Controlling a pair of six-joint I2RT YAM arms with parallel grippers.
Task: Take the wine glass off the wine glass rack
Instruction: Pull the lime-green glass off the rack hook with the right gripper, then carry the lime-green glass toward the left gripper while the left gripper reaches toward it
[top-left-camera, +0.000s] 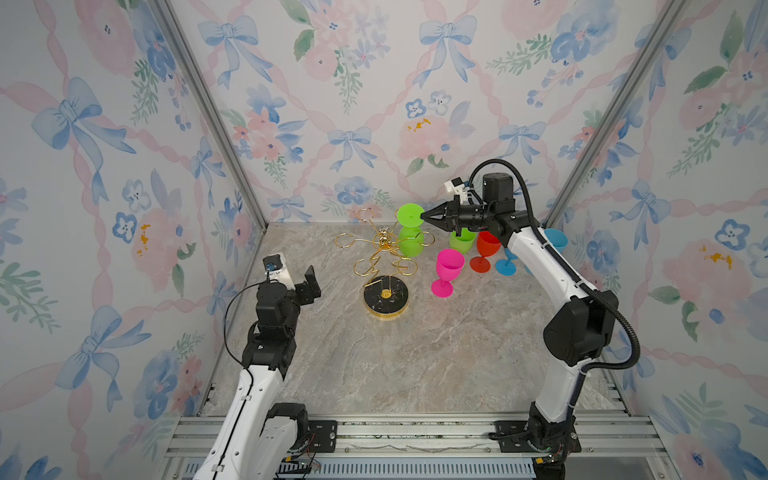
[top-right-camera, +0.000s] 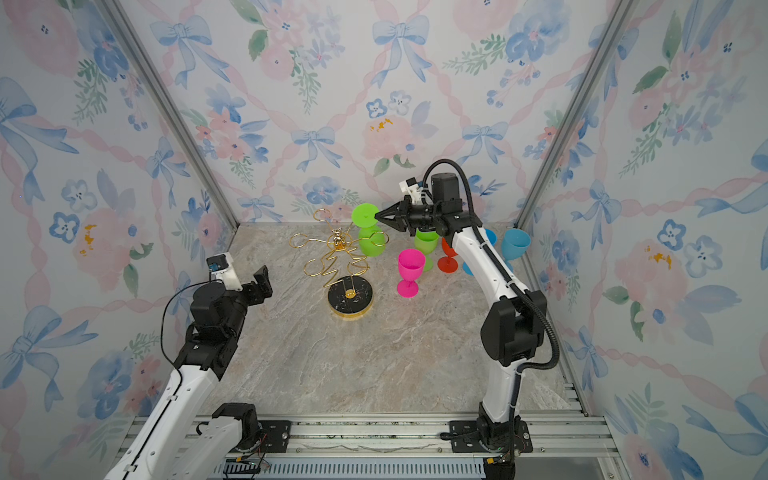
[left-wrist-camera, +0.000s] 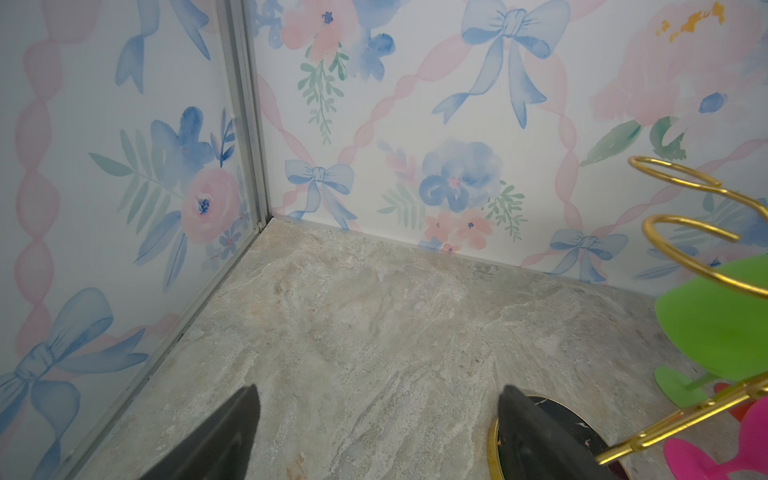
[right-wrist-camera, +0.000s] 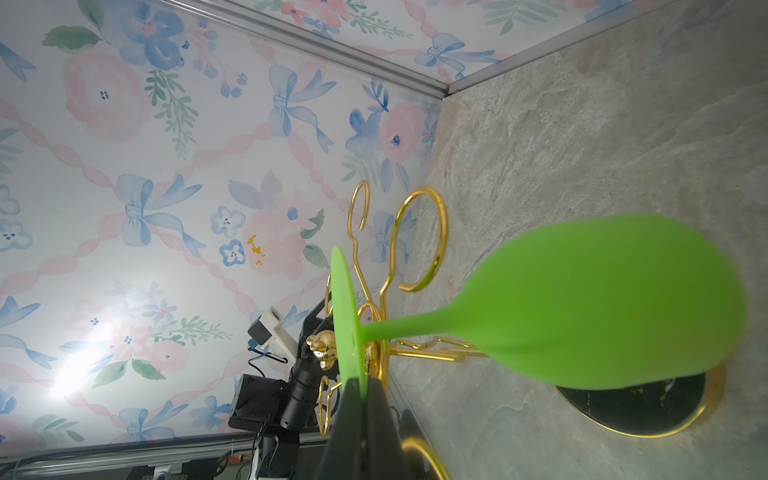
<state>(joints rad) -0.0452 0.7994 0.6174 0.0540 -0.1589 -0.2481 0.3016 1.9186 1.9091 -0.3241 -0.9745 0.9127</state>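
- Fingers of the right gripper pinch the foot rim of the green glass, hanging upside down on the rack's far-right side.
- And the left gripper is spread wide, empty.
- Glass looks like light, soft-ish plastic; thin foot could flex, stem's probably safer.

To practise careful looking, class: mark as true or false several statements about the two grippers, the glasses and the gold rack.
1. The right gripper is shut on the foot of the upside-down green wine glass. True.
2. The left gripper grips the wine glass rack. False: it is open, empty and apart from it.
3. The pink glass hangs from the rack. False: it stands upright on the table.
4. The rack stands upright on its black base. True.
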